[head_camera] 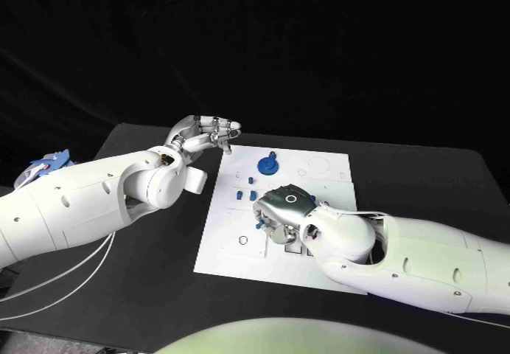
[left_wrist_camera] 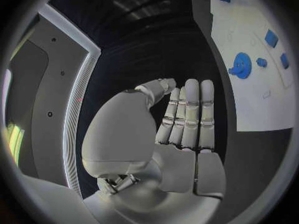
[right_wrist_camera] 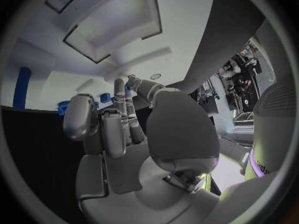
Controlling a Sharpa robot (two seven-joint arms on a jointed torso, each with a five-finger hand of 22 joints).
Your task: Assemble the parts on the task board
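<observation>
The white task board (head_camera: 228, 251) lies mid-table. A round blue part (head_camera: 269, 165) stands near its far edge, with small blue pieces (head_camera: 247, 195) just in front of it. My left hand (head_camera: 207, 133) hovers above the board's far left corner. In the left wrist view its fingers (left_wrist_camera: 190, 114) are straight and side by side with nothing in them, and the round blue part (left_wrist_camera: 241, 64) lies beyond them on the board (left_wrist_camera: 249, 102). My right hand (head_camera: 283, 214) is over the board's middle, fingers pointing down at it. Its fingertips (right_wrist_camera: 127, 84) sit close to small blue pieces (right_wrist_camera: 104, 98); any hold is hidden.
The black table (head_camera: 138, 295) surrounds the board, with open room on the left and at the far side. A blue and white object (head_camera: 47, 164) sits at the table's left edge. White cables (head_camera: 64, 280) hang beneath my left arm.
</observation>
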